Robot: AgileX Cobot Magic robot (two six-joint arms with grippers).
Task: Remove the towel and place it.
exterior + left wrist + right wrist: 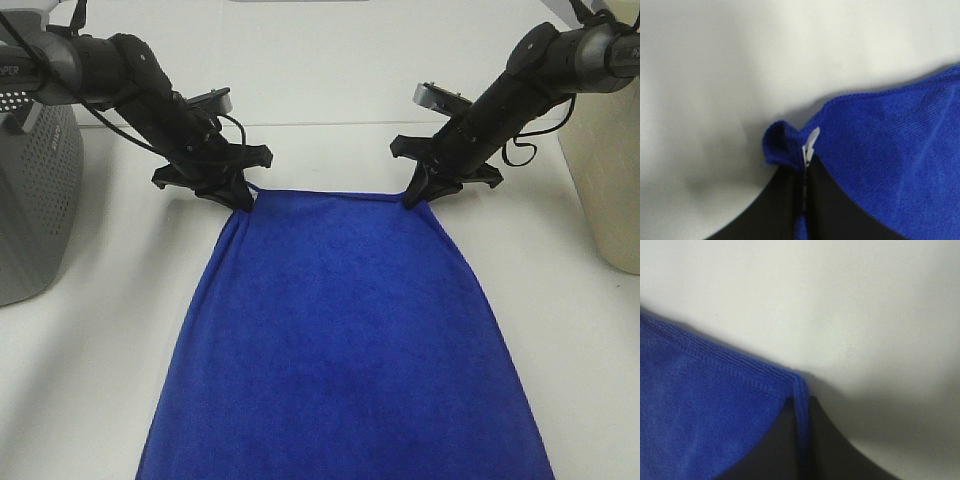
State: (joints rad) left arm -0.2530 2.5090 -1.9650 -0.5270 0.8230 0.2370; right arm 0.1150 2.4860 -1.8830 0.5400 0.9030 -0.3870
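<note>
White tabletop [330,90] carries the towel [345,340], its far corners pinched by left gripper [243,203] and right gripper [412,198].

Both arms slant inward, left tool [243,203] and right tool [412,197] clamped tight.

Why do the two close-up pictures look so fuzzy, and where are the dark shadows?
Left wrist view: the towel corner and its white tag are soft because the camera is so near; a grey shadow lies on the table beside it. Right wrist view: also blurry, with shadow along the towel's edge. Exterior high view: sharper, evenly lit, and the white table looks a bit washed out.
</note>
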